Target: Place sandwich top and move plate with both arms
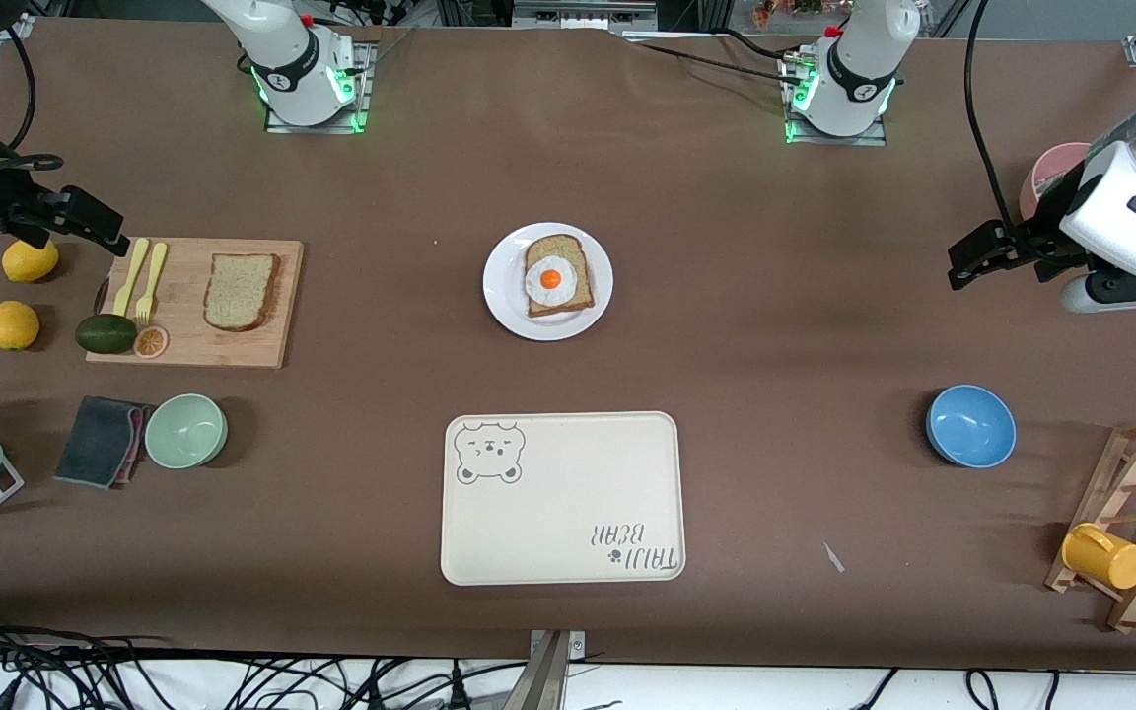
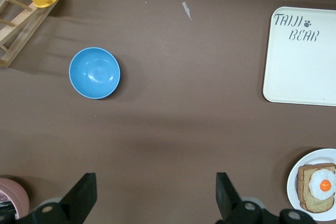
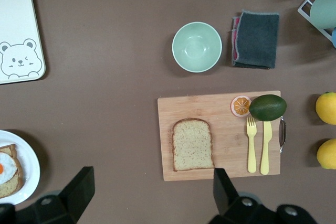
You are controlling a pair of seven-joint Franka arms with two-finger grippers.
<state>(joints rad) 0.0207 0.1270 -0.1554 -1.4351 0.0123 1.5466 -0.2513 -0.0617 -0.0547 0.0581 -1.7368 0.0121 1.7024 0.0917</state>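
Note:
The sandwich top [image 1: 242,291] [image 3: 192,144], a bare speckled slice, lies flat on a wooden cutting board [image 1: 282,266] toward the right arm's end. The white plate [image 1: 504,286] [image 3: 32,167] [image 2: 297,171] sits mid-table and carries a bread slice with a fried egg [image 1: 558,277]. My right gripper [image 1: 100,225] [image 3: 152,177] hangs open and empty over the table beside the board's edge. My left gripper [image 1: 967,258] [image 2: 155,182] hovers open and empty over bare table at the left arm's end, well away from the plate.
A cream bear tray [image 1: 562,498] lies nearer the camera than the plate. The board also holds an avocado [image 1: 106,333], an orange slice and yellow cutlery [image 1: 144,276]. Two lemons [image 1: 12,324], a green bowl [image 1: 185,430], a grey cloth [image 1: 100,440], a blue bowl [image 1: 970,425] and a rack with a yellow mug [image 1: 1104,555] stand around.

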